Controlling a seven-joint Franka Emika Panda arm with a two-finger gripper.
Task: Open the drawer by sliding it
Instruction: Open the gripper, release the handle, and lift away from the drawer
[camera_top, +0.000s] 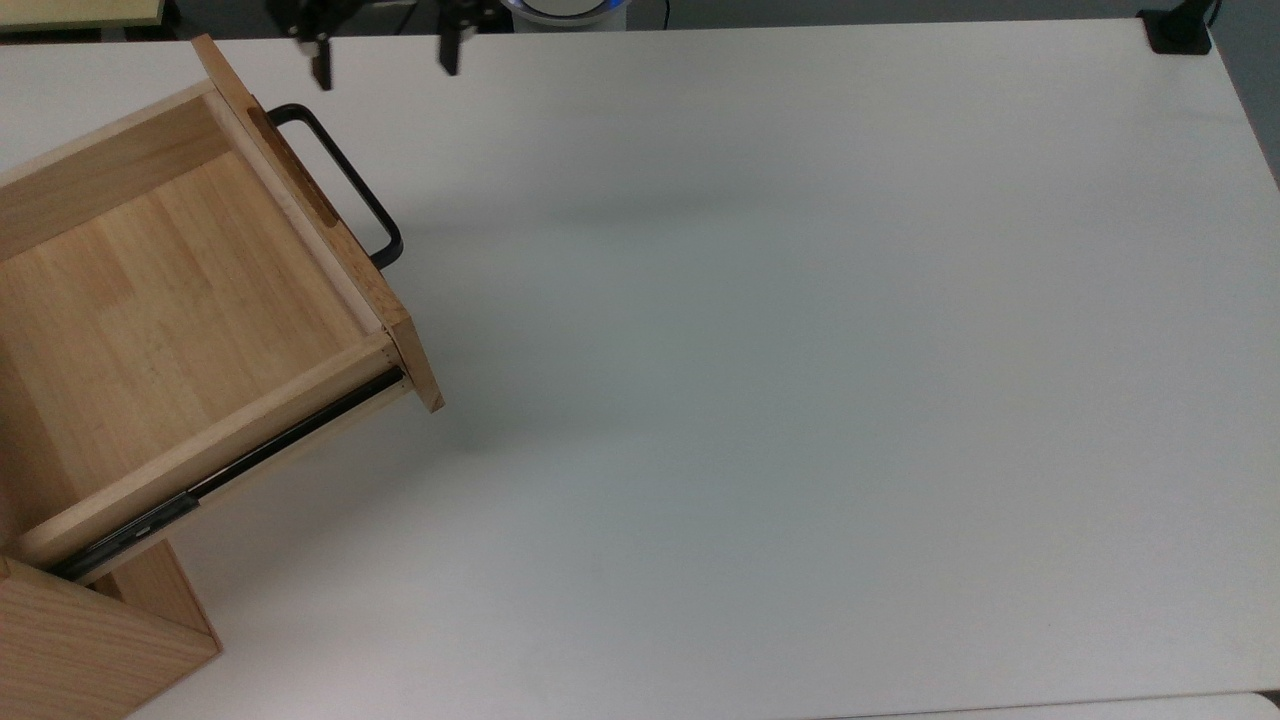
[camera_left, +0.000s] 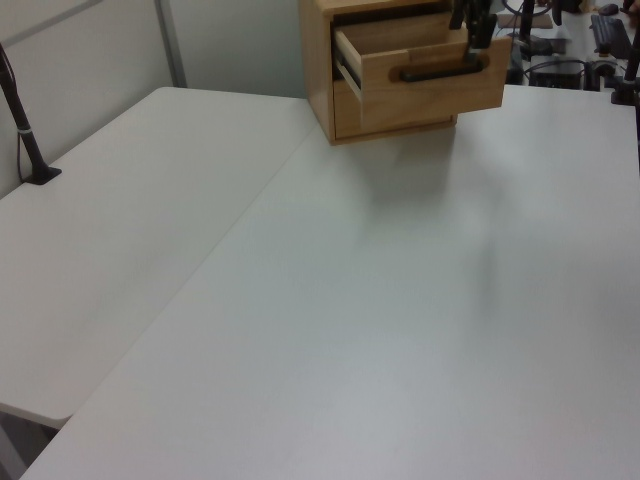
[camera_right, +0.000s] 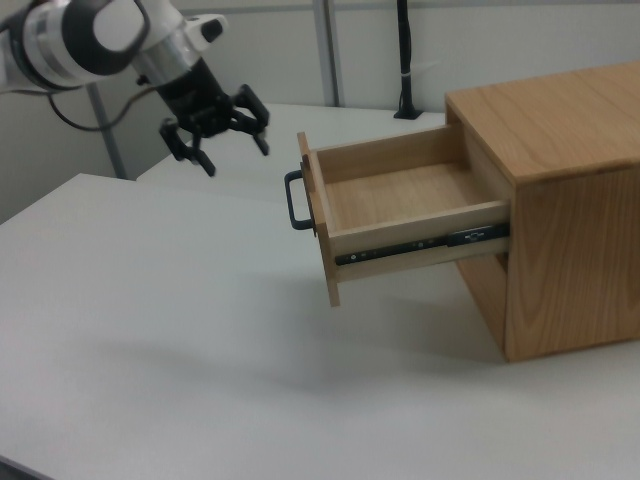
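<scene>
Right view: the gripper (camera_right: 232, 148) hangs wide open, clear of the handle (camera_right: 292, 201), so back it straight off without nudging the pulled-out drawer (camera_right: 400, 205) near the desk (camera_right: 150, 330) corner.

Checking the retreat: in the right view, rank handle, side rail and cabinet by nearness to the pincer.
From the pincer:
1. Handle, on the drawer front.
2. Side rail, along the drawer's near side.
3. Cabinet, at the right view's right.
</scene>
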